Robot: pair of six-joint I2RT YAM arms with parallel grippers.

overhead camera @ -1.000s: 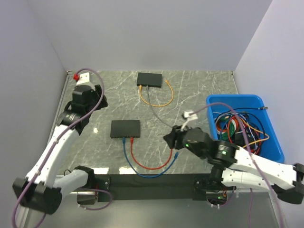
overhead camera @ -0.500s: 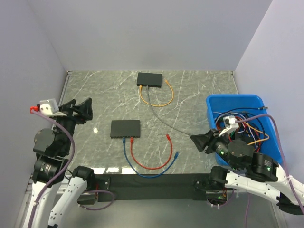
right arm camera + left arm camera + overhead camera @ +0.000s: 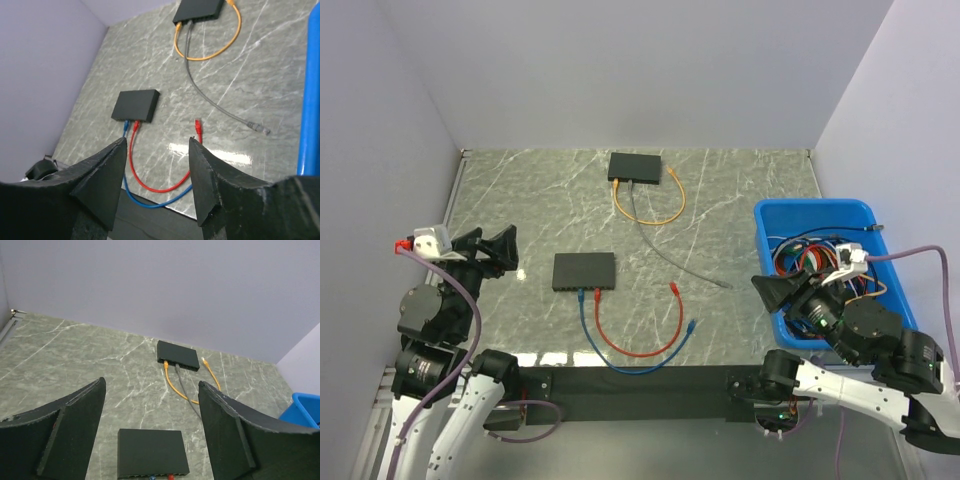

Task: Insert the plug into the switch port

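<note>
The near black switch (image 3: 584, 270) lies at centre-left, with a blue cable (image 3: 620, 366) and a red cable (image 3: 638, 350) plugged into its front. The red cable's free plug (image 3: 674, 288) and the blue cable's free plug (image 3: 692, 326) lie loose on the marble. The far switch (image 3: 635, 166) holds an orange cable (image 3: 650, 218) and a grey cable whose free plug (image 3: 725, 286) lies at centre-right. My left gripper (image 3: 490, 245) is open and empty, raised left of the near switch (image 3: 152, 452). My right gripper (image 3: 765, 290) is open and empty, raised by the bin; the red free plug (image 3: 198, 125) shows just beyond its fingers.
A blue bin (image 3: 765, 215) full of coiled cables stands at the right, under my right arm. Its wall (image 3: 310, 100) shows at the right edge of the right wrist view. A black strip (image 3: 640, 380) runs along the near table edge. Walls close the back and both sides.
Both arms have lifted. My left gripper left the far left corner. My right gripper moved right, away from the loose red and blue plugs, to the bin.
</note>
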